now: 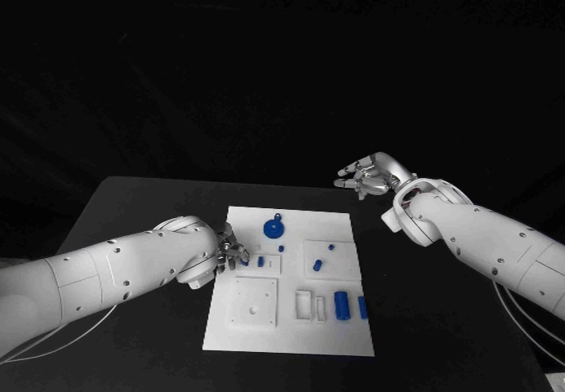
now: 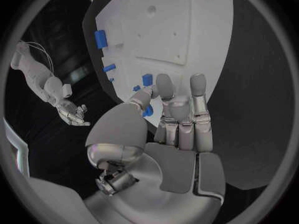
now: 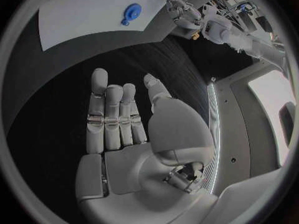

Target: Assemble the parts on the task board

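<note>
Left robot hand (image 1: 226,251) sits at task board (image 1: 253,333) left edge, fingertips on small blue part (image 1: 245,261); grip unclear, so your part may slip or tip. Right robot hand (image 1: 367,175) open, empty, off board over table (image 1: 130,204): no backup

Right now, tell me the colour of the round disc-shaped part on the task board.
Blue. The round part shows best in the right wrist view.
</note>
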### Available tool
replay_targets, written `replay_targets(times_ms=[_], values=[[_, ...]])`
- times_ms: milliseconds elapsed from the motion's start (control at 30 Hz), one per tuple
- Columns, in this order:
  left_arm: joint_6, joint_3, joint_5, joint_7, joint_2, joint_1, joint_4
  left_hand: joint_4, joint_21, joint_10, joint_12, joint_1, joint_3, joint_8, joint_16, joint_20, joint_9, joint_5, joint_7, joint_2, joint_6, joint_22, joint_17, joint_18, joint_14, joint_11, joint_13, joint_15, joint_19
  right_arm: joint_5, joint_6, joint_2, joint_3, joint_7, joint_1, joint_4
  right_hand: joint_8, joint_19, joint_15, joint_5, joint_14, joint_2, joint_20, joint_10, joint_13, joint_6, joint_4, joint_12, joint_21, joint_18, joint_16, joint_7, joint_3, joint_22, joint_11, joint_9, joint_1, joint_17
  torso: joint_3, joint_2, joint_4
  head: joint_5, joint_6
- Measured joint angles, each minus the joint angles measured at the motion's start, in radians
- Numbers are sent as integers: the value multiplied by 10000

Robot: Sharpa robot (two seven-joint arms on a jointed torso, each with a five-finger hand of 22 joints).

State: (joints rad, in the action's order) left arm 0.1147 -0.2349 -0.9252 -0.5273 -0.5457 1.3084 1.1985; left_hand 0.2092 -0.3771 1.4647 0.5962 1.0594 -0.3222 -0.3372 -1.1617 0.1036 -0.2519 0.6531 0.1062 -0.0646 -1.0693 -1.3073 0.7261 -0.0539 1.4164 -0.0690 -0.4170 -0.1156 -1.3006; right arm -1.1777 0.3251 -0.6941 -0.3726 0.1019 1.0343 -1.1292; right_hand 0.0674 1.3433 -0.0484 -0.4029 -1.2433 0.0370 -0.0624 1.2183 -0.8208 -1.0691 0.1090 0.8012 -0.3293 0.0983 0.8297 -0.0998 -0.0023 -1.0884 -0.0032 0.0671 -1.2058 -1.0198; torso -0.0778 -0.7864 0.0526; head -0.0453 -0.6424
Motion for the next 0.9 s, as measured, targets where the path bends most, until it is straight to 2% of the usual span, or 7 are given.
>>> replay_targets(times_ms=[67,400,433,467,667,733,900], values=[[-13,0,-4,-1,-2,0,3,5,0,-8,12,0,8,-31,-33,-72,0,-59,2,0,-2,0,48,-159,0,-10,0,0,-2,1,0,0,0,0,0,0,0,0,0,0,0,0,0,0,0,0,0,0,0,0,0,0,0,0,0,0,0,0,-1,-1,2,-1,-4],[-60,1,-39,-2,3,0,-16,-39,-38,12,124,1,63,-45,-109,-198,-149,-319,-11,-1,-29,-8,266,-161,73,-46,71,-2,-19,3,-2,-2,0,1,-1,-5,0,0,0,0,0,0,0,0,0,-1,0,0,0,1,0,1,0,1,0,0,0,0,-3,-3,5,-2,-12],[-64,1,-41,-2,7,-1,-24,-40,-38,12,157,1,63,-45,-109,-198,-154,-391,-12,-1,-31,-8,288,-184,74,-46,81,-2,-19,3,-2,-2,0,1,-1,-5,0,0,0,0,0,0,0,0,0,-1,0,0,0,0,0,1,0,1,0,0,0,0,-3,-3,5,3,-12],[-68,1,-42,-2,12,-2,-34,-59,-38,12,185,1,83,-45,-134,-198,-272,-464,-12,-1,-34,-7,318,-311,74,-46,88,-3,-19,3,-2,-2,0,1,-1,-6,0,0,0,0,0,0,0,0,0,-2,0,0,0,0,0,1,0,1,0,0,0,0,-3,-3,5,8,-12],[-93,-4,-52,-1,50,-7,-92,-158,-38,12,346,41,182,-44,-235,-295,-587,-850,-4,-41,-85,-6,556,-319,139,-45,152,7,-44,4,-2,0,0,1,-1,-9,0,0,0,0,0,0,0,0,0,-2,0,0,0,1,0,2,0,0,0,0,0,0,-2,-3,3,32,-12],[-102,-3,-56,0,66,-7,-113,-221,-38,12,427,158,245,-44,-265,-412,-594,-926,-11,-79,-95,-6,657,-473,149,-44,263,-2,-55,5,-2,2,0,1,-1,-10,0,36,0,0,0,0,-36,0,0,-3,28,0,67,0,0,2,28,-48,0,0,0,9,0,-3,2,35,-12],[-123,-1,-71,1,119,-6,-180,-222,-38,12,494,158,246,-41,-309,-412,-813,-1082,-12,-79,-99,-6,747,-472,149,-42,272,-2,-55,5,-3,4,0,1,-1,-11,0,36,0,-42,0,0,-37,0,0,-4,28,0,67,0,0,4,28,-60,0,0,0,13,3,-4,-1,37,-11]])
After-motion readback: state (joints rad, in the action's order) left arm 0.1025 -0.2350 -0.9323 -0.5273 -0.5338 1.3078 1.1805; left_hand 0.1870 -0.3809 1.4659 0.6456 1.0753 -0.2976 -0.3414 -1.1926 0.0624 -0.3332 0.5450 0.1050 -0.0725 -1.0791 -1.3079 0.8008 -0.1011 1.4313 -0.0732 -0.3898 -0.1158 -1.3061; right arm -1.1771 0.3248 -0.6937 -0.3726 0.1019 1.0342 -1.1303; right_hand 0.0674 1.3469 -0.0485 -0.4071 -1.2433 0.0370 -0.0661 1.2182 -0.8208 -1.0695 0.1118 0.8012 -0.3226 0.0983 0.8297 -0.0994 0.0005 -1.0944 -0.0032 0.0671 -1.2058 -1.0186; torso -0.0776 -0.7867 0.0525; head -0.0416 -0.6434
